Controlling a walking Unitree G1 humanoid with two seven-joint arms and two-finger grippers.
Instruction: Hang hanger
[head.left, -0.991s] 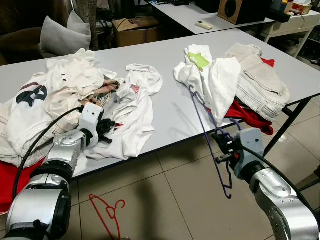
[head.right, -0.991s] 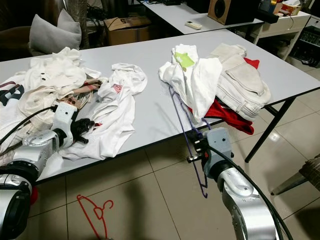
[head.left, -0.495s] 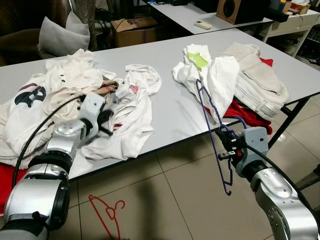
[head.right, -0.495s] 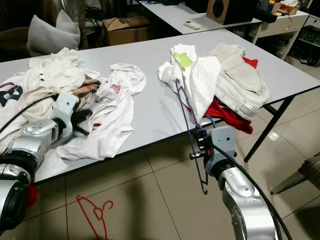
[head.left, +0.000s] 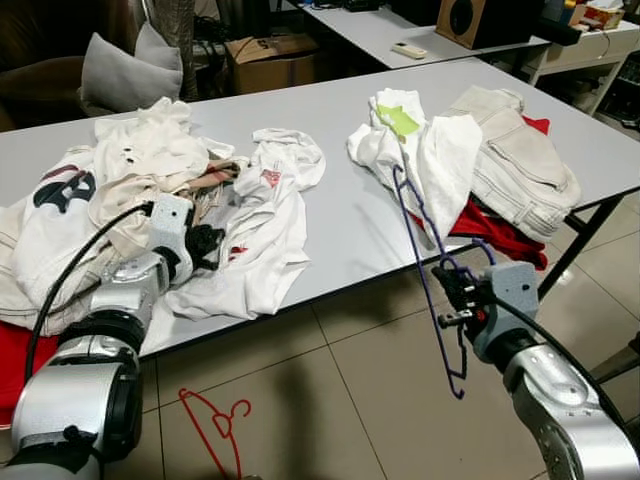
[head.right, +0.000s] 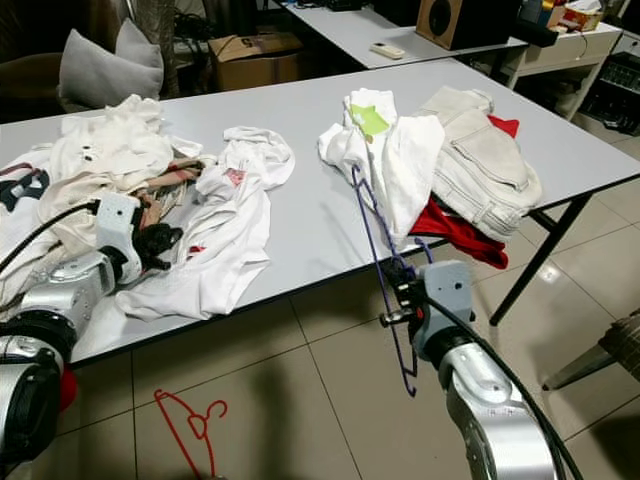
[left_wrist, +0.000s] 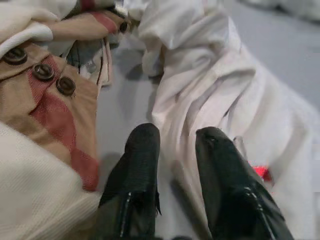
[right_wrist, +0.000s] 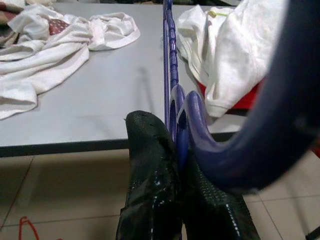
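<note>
Left eye view, two hangers: purple hanger (head.left: 425, 265), red hanger (head.left: 215, 422)

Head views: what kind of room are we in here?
Probably a home living or work room used for sorting laundry. A long grey table carries heaps of white clothes, a cushion sits on a dark seat behind, and a speaker stands further back on another table and a cardboard box on the floor.

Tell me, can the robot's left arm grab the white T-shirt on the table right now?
Probably yes. The left gripper is open and already sits at the white T-shirt on the table, with nothing between them.
</note>
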